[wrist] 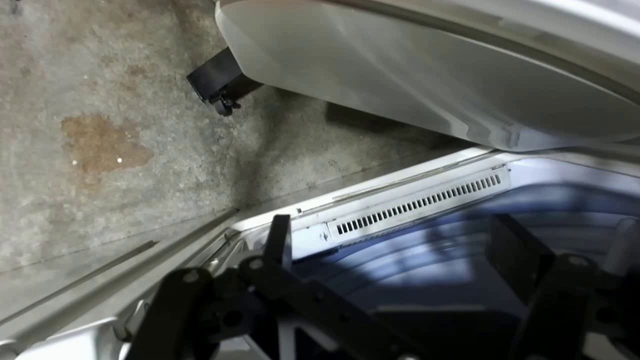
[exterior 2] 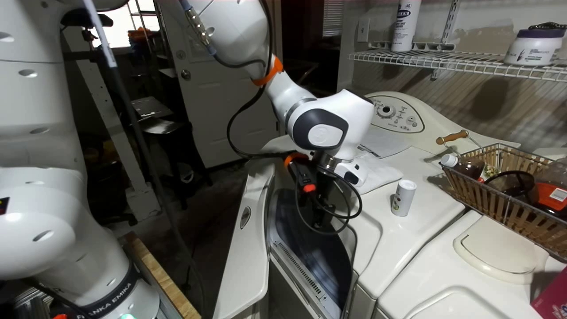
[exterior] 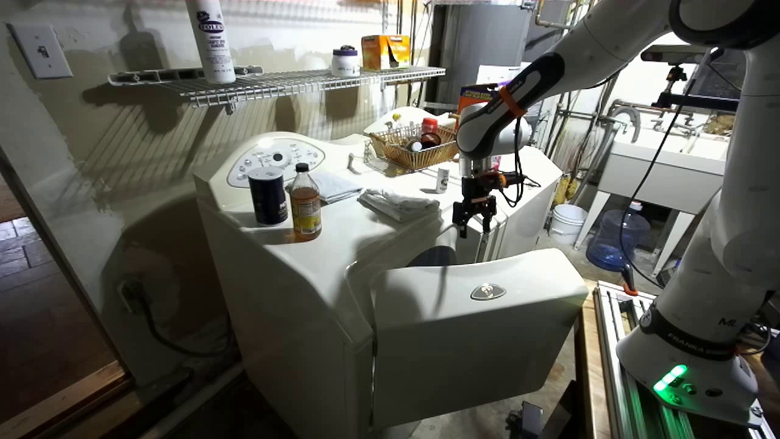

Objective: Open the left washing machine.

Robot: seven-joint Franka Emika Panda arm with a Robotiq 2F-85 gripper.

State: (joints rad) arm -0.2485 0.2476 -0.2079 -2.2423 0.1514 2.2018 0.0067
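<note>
Left washing machine [exterior: 274,305]: big glossy white boxy metal body, sloped console w/ round knob, back toward wall, arm base opposite its front. 2nd white appliance [exterior 2: 425,277] just beside, seam btwn. Robot arm [exterior: 725,256]: smooth white shells, dk joint caps, base band reads "FRANKA EMIKA". Door panel [exterior: 469,353]: wide rect., smooth, stands ajar. Drum [wrist: 415,270] inside: bluish, curved ribs, partly shadowed. White wire shelf [exterior: 292,88] on wall. Basket [exterior 2: 509,210]: thin wood slats, metal frame, wooden handle; holds white-capped bottle [exterior 2: 468,167] w/ dk liquid, orange-red bottle [exterior 2: 553,195], plus dk round item, can't ID. Floor: translucent blue jug [exterior: 618,241], white bucket [exterior: 567,224]. White slotted strip [wrist: 419,203] at drum lip. Gripper [exterior: 474,233]: blk, hangs over door opening, fingers spread well apart. Folded white cloth [exterior: 400,203] on machine top, soft, wrinkled. Shelf has white plastic bottle [exterior: 213,49], "OLEX" legible, 1st letter iffy, + orange box [exterior: 385,52], print too small. Machine top: clear bottle [exterior: 306,210], amber liquid, blk cap, yellow label; navy canister [exterior: 268,198] w/ whitish lid just beside. Purple-lidded white jar [exterior 2: 531,48] on shelf. Small white shaker [exterior 2: 403,198] upright on machine top. Badge [exterior: 488,291] on door: metallic rounded triangle, text unreadable.
</note>
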